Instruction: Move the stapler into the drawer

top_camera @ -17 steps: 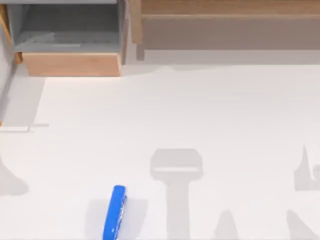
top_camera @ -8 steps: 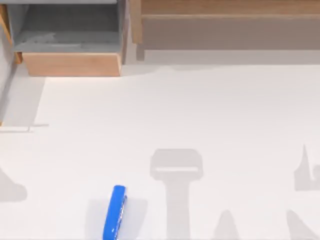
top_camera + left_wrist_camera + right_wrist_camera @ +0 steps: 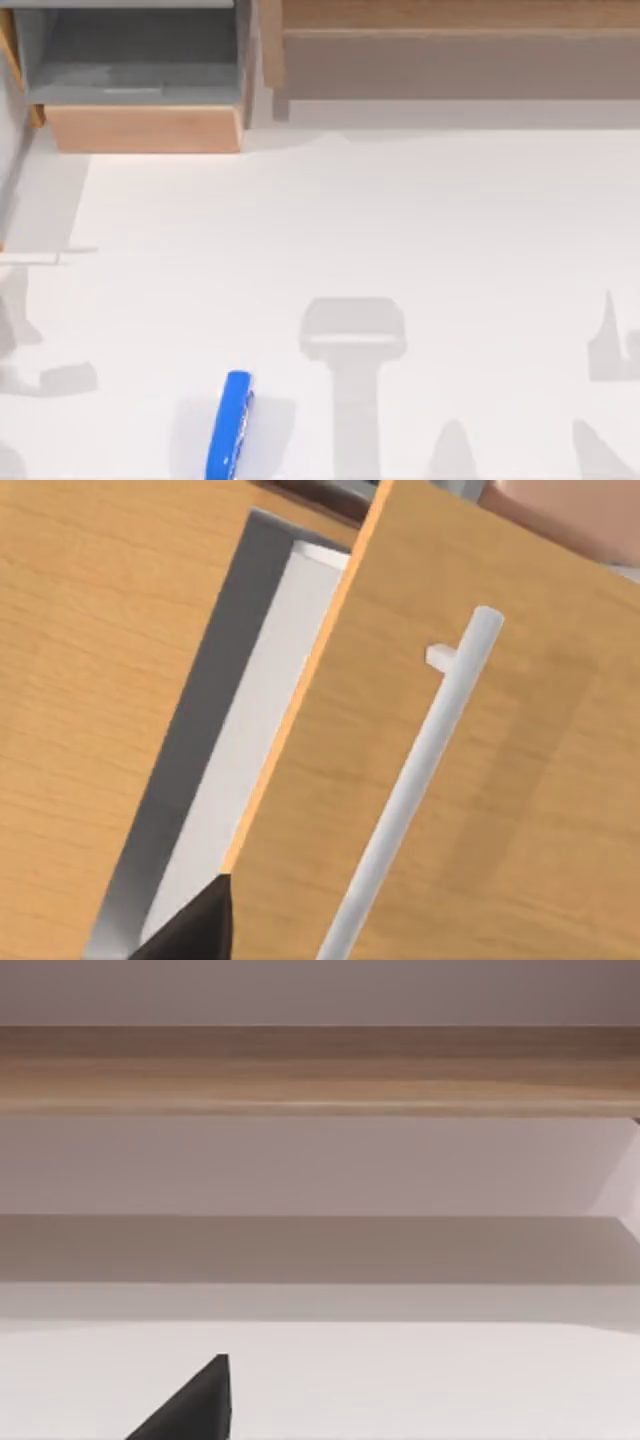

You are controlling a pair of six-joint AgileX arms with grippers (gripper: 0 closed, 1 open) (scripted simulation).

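Left gripper: a dark fingertip shows in the left wrist view, close in front of the drawer's tan front panel and its pale bar handle. Cannot tell whether it is released or clenched; it holds nothing that can be seen. Judgement: it sits there because the drawer had to be open before anything could go in.

Right gripper: a dark fingertip over the table, facing the long wooden shelf. State cannot be told. Looks parked.

Drawer: at 11 o'clock in the top view, pulled out, grey floor exposed, nothing inside.

Stapler: at 7 o'clock on the white table, lying flat, rounded end pointing to 12, well apart from the drawer.

Judgement: transfer not yet begun; stapler needs grasping across its narrow body next.
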